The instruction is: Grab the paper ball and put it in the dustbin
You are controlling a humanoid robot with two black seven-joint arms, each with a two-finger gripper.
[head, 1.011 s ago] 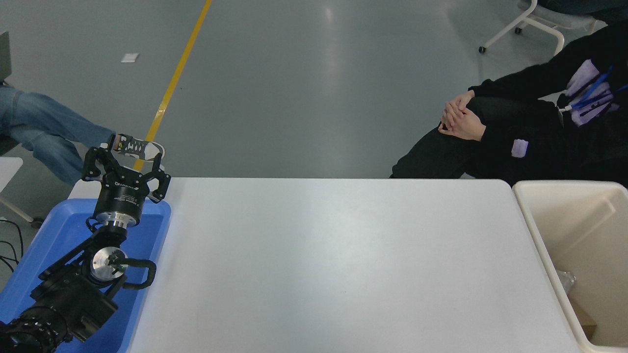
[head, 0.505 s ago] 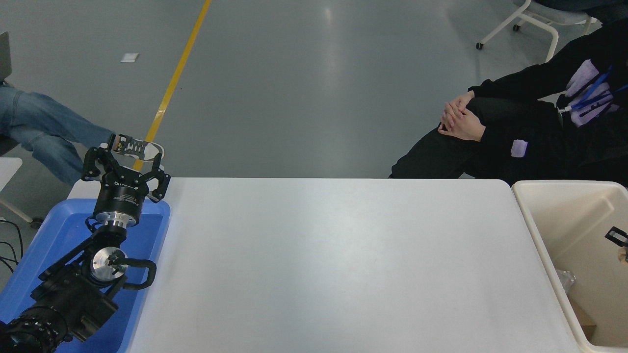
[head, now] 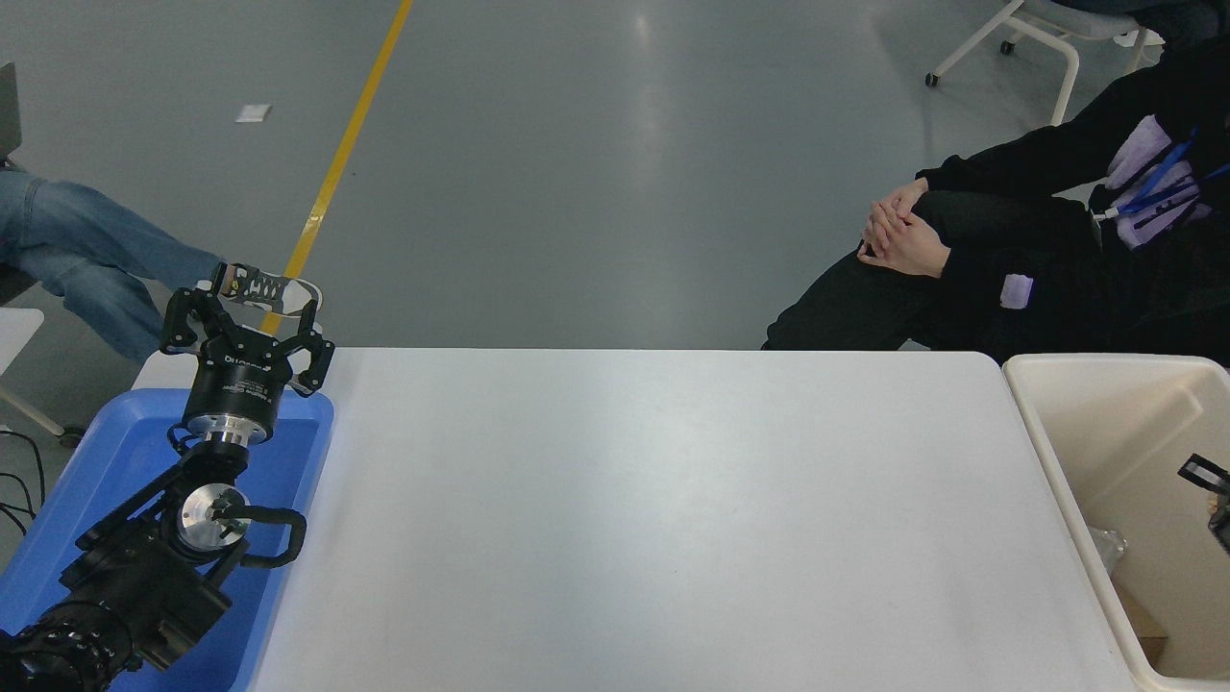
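The cream-white dustbin (head: 1049,461) stands off the table's right end, partly cut off by the picture's edge. Only a small black part of my right gripper (head: 1211,492) pokes in from the right edge, above the inside of the dustbin. Whether it holds anything cannot be seen. The paper ball is out of view. My left gripper (head: 246,309) is parked at the lower left over a blue tray (head: 115,452), open and holding nothing.
At the dustbin's bottom lie a crumpled clear plastic piece (head: 1105,550) and a brown scrap (head: 1145,630). A person in black (head: 1019,259) sits at the far right with clasped hands. Another person's jeans leg and shoe (head: 259,286) show at the far left.
My right gripper has come into view at the right edge over the dustbin. A tan bit beside it half a second ago still shows a little. The left arm has not moved.
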